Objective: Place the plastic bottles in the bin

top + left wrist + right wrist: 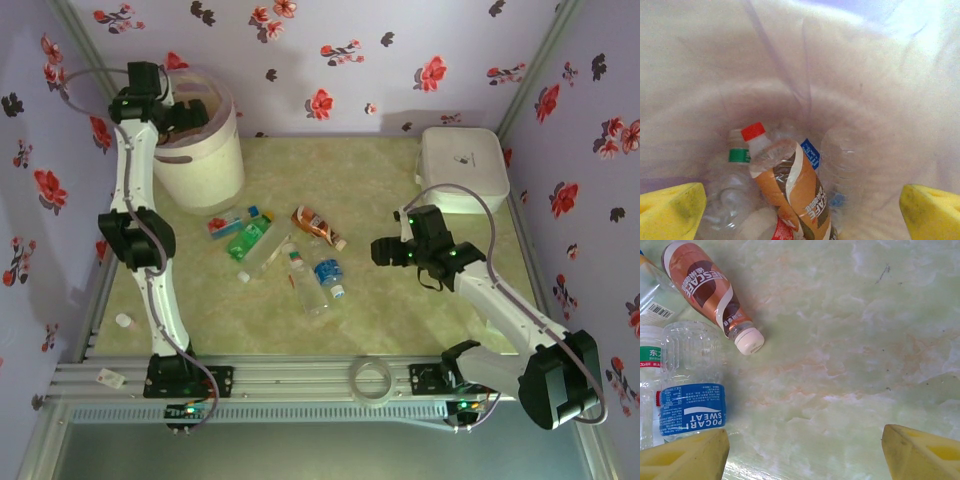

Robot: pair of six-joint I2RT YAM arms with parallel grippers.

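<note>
My left gripper (185, 110) hangs over the mouth of the cream-white bin (200, 150), open, with its yellow fingertips (672, 210) wide apart and nothing between them. Below it inside the bin (865, 75) lie an orange-brown bottle with a red cap (795, 190), a clear bottle with a green band (737, 165) and another clear bottle (845, 160). On the table lie several plastic bottles: a green one (248, 240), an orange-brown one (315, 225) (710, 287) and a clear blue-labelled one (328, 272) (692, 385). My right gripper (385, 250) (805, 455) is open over bare table, just right of them.
A flat white lidded box (462, 170) stands at the back right. A clear tape roll (372, 380) rests on the aluminium rail at the near edge. A small white object (123, 321) lies by the left wall. Floral walls close in three sides.
</note>
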